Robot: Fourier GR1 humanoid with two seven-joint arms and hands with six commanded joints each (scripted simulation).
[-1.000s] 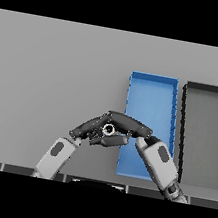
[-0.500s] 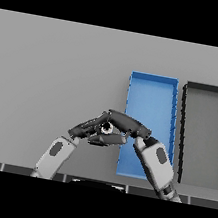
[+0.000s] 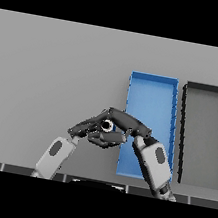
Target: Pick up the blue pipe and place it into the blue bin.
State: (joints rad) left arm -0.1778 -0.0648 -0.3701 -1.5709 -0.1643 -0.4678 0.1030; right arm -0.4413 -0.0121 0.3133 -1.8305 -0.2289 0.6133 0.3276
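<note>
Pipe (image 3: 107,126): only pale round end shows | both hands (image 3: 123,124) meet at it, grip cannot be told | beside blue bin (image 3: 151,95)

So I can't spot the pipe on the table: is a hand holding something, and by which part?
It cannot be told whether a hand is holding the pipe, or by which part. Both hands, left and right, meet just left of the blue bin, hiding all but a small pale ring between them.

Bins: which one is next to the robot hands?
The blue bin, left of the black bin. Both robot hands meet at its left edge.
</note>
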